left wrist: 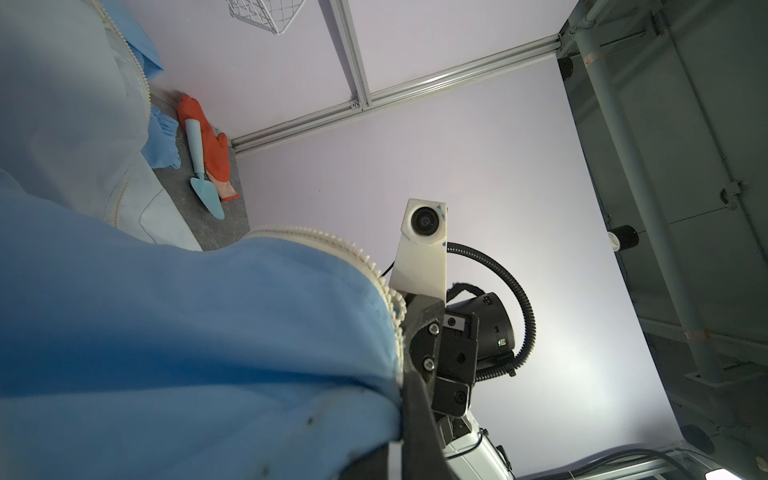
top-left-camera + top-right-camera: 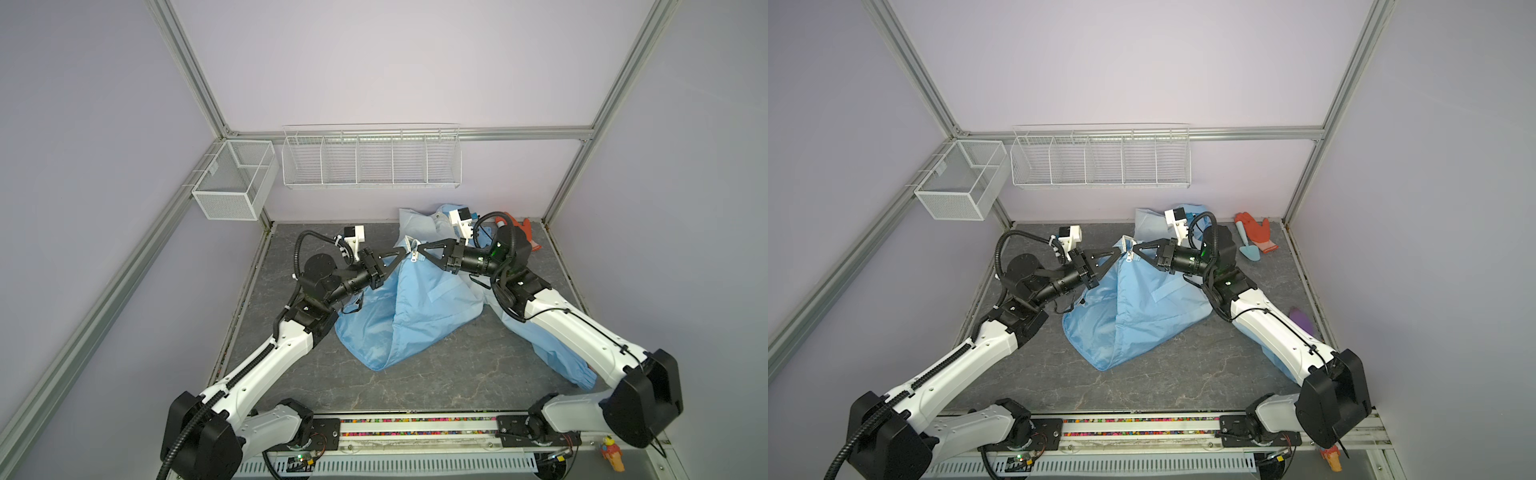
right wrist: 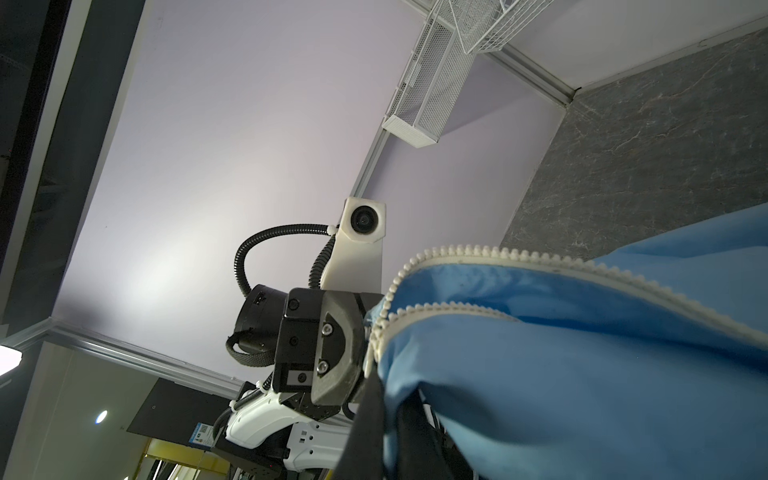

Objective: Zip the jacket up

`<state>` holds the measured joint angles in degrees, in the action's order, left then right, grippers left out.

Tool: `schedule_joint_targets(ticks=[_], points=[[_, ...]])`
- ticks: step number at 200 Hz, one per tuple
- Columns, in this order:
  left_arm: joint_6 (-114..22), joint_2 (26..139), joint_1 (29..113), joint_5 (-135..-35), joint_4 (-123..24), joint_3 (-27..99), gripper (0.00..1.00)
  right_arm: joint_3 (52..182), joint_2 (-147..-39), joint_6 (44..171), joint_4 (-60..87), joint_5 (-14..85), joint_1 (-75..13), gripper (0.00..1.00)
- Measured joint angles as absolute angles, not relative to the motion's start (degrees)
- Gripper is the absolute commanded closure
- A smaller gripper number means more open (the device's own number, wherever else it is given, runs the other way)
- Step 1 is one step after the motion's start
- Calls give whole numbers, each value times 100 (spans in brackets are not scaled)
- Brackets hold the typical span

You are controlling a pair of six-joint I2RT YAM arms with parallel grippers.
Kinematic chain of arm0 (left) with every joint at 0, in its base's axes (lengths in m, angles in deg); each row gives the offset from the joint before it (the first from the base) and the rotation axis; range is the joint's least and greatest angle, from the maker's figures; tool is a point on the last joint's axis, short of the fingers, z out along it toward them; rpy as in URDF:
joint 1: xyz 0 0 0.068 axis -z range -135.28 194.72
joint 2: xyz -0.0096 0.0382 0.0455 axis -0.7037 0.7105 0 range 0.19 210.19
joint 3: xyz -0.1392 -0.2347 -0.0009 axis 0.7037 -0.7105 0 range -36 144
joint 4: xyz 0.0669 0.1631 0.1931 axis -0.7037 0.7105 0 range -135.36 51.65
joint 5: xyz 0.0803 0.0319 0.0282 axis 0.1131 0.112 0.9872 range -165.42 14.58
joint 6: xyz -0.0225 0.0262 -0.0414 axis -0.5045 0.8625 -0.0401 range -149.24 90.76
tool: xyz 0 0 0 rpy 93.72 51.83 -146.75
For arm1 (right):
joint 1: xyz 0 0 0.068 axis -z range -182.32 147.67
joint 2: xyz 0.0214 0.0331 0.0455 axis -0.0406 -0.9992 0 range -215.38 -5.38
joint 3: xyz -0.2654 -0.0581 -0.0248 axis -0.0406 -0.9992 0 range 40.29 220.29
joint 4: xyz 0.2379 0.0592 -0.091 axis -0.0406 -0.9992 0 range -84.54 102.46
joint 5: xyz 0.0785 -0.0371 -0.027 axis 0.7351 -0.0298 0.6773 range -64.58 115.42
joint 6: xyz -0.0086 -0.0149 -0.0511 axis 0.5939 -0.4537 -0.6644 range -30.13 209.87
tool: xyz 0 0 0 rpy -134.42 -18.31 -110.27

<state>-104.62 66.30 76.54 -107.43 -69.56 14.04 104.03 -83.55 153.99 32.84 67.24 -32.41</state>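
Note:
The light-blue jacket (image 2: 415, 307) (image 2: 1133, 307) rises like a tent from the grey table, held up at its peak by both grippers. My left gripper (image 2: 405, 250) (image 2: 1121, 251) is shut on the fabric edge by the white zipper (image 2: 414, 258) (image 2: 1128, 258). Facing it tip to tip, my right gripper (image 2: 419, 249) (image 2: 1136, 251) is shut on the opposite edge. The left wrist view shows blue cloth (image 1: 187, 332) and zipper teeth (image 1: 332, 245) over my dark finger (image 1: 415, 436). In the right wrist view two rows of teeth (image 3: 457, 253) part above my finger (image 3: 370, 436).
An orange glove (image 2: 1258, 232) and a pale blue trowel (image 2: 1246, 245) lie at the back right. A purple object (image 2: 1302, 322) sits by the right wall. A jacket sleeve (image 2: 557, 353) trails under the right arm. Wire baskets (image 2: 232, 183) (image 2: 370, 160) hang on the walls.

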Motion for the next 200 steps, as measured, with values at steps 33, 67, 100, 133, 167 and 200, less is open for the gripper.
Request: schedule_joint_targets(ticks=[33,67,100,133,167,200], points=[[-10418,6628,7654,-10743,-6936,1404,100,10405,-8340,15399,3229,6790,-3241,94],[-10398,6628,7654,-10743,-6917,1404,100,10432,-8338,15399,3146,6838,-3241,94],[-10396,6628,7654,-10743,-6904,1404,100,10499,-8338,15399,3114,6838,-3243,94],[-10396,6628,7654,-10743,-6901,1404,100,10532,-8338,15416,3111,6836,-3243,94],[-10392,6628,7654,-10743,-6901,1404,100,10539,-8338,15440,3111,6838,-3243,94],[-10379,6628,7654,-10739,-6901,1404,100,10565,-8338,15440,3111,6838,-3250,94]])
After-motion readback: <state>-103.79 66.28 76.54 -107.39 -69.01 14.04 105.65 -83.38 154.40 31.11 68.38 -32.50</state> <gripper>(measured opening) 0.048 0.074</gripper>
